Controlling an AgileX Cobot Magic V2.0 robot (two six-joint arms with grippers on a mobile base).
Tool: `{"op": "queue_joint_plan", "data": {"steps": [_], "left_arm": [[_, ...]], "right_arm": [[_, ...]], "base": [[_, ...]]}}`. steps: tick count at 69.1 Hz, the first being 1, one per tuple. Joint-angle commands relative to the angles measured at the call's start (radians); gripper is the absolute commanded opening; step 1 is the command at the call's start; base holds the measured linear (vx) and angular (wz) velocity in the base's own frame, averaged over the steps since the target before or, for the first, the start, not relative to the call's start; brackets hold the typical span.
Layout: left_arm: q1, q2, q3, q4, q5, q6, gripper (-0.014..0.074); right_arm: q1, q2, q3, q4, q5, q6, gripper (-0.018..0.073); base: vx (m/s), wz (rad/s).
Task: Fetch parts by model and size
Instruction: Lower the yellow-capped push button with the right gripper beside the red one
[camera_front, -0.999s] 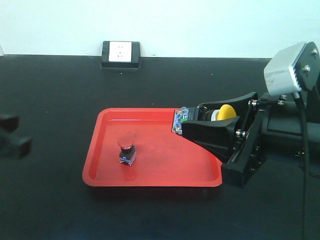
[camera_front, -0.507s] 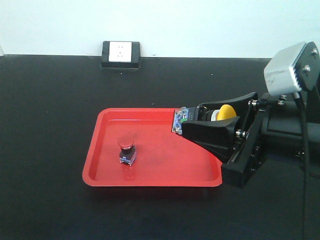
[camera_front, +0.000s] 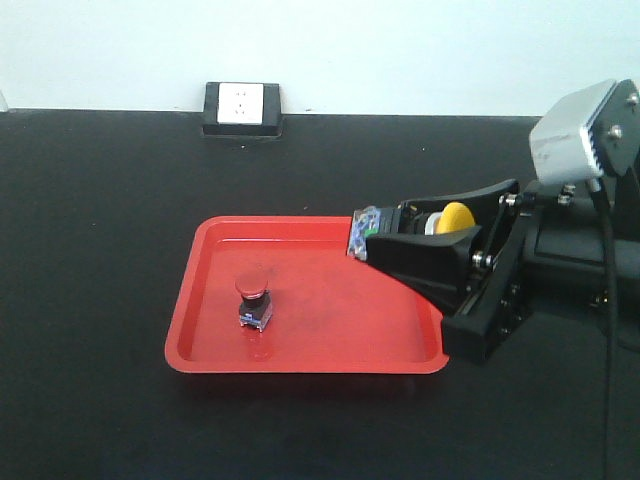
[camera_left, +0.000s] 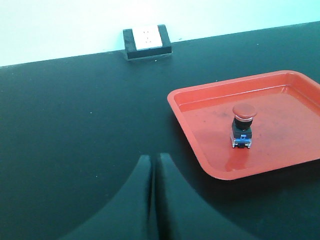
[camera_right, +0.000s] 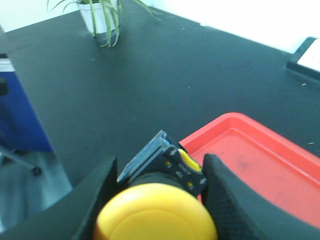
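Bright even overhead light; glare on tray (camera_left: 200, 152); wall overexposed; right wrist foreground blurred, soft shadows.

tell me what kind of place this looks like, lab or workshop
Probably an indoor robot lab or test bench rather than a working shop: a bare black tabletop against a plain pale wall, a wall socket at its back edge, a red tray for sorted parts, and a potted plant nearby.

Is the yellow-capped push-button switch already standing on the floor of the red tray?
No, the yellow-capped switch is held in the right end effector at the red tray's far right corner.
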Motion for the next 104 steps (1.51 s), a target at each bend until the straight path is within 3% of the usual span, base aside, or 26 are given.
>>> {"op": "queue_joint_plan", "data": {"steps": [1,12,25,35,45,57,61,66,88,104], "left_arm": [[0.002,0.013,-0.023,0.000,-0.077,-0.002,-0.0007],[0.002,0.013,-0.023,0.000,-0.079,-0.002,-0.0007],[0.002,0.013,-0.023,0.000,-0.079,-0.002,-0.0007],[0.002,0.013,-0.023,0.000,-0.079,-0.002,-0.0007],[0.002,0.013,-0.023,0.000,-0.079,-0.002,-0.0007],[0.002,0.013,-0.023,0.000,-0.079,-0.002,-0.0007],[0.002,0.013,-0.023,0.000,-0.079,-0.002,-0.0007],[0.002,0.013,-0.023,0.000,-0.079,-0.002,-0.0007],[0.002,0.013,-0.022,0.000,-0.075,-0.002,-0.0007],[0.002,0.013,-0.022,0.000,-0.071,-0.002,-0.0007]], "right_arm": [[-0.003,0.000,-0.027,0.041,-0.098,0.035,-0.0005],[-0.003,0.057,-0.031,0.038,-0.187,0.117,-0.0005],[-0.005,0.170,-0.066,0.025,-0.162,0.145,-0.0005],[-0.005,0.263,-0.152,-0.067,-0.140,0.226,-0.0005],[-0.005,0.345,-0.272,-0.315,-0.074,0.445,-0.0005],[-0.005,0.449,-0.449,-0.738,0.143,0.776,-0.0005],[-0.005,0.487,-0.515,-0.856,0.227,0.848,-0.0005],[-0.005,0.536,-0.587,-0.936,0.337,0.892,-0.0005],[-0.005,0.772,-0.874,-0.947,0.652,0.893,-0.0005],[-0.004,0.920,-0.986,-0.928,0.683,0.819,-0.0004]], "base": [[0.00,0.00],[0.00,0.00],[0.00,0.00],[0.00,0.00],[0.00,0.00],[0.00,0.00],[0.00,0.00],[0.00,0.00],[0.00,0.00],[0.00,0.00]]}}
